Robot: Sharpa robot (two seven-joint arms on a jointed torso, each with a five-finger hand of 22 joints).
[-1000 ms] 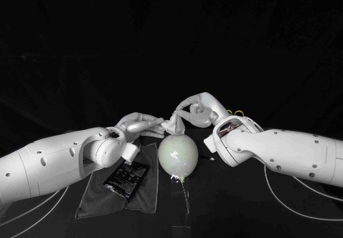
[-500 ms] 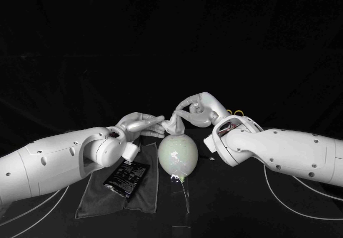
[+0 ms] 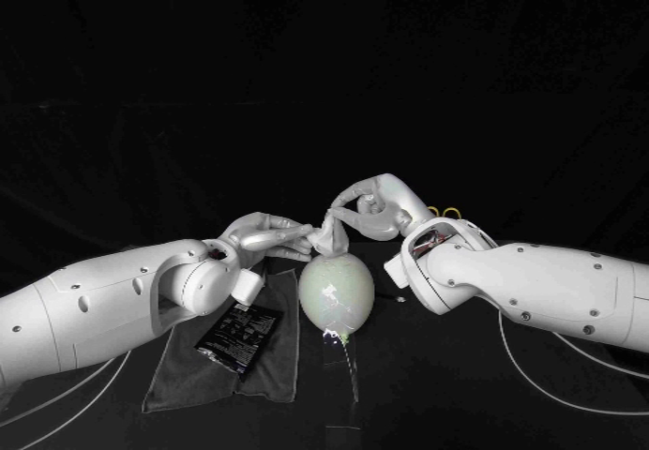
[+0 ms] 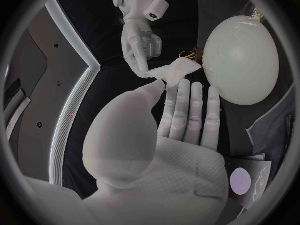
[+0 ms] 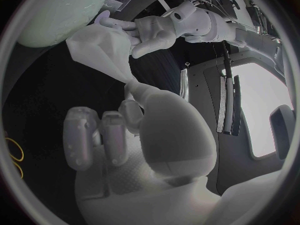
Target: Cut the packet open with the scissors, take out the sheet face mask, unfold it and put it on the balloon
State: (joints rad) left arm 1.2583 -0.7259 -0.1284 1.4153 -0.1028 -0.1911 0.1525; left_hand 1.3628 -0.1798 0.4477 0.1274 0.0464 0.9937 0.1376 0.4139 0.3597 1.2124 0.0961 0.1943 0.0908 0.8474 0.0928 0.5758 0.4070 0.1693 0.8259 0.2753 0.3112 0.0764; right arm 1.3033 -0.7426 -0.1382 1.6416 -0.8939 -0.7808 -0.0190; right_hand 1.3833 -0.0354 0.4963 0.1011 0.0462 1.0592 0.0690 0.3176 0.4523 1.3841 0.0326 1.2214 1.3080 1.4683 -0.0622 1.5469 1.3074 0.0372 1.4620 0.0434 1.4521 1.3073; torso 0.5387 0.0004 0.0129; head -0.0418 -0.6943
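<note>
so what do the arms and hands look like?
The left arm and right arm are smooth white rounded shells with small dark holes, thin white cables hanging beneath. The left hand and right hand are matte silver, many-fingered, palms dot-textured.

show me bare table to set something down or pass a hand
Free: table in front of the balloon, between cloth and right arm. Crowded: beyond the balloon, where left hand and right hand hold the mask; packet lies on the cloth.

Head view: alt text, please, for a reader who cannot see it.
The left hand and right hand together pinch a bunched white mask over the far end of a pale balloon. A dark packet lies on a grey cloth beside the balloon.
</note>
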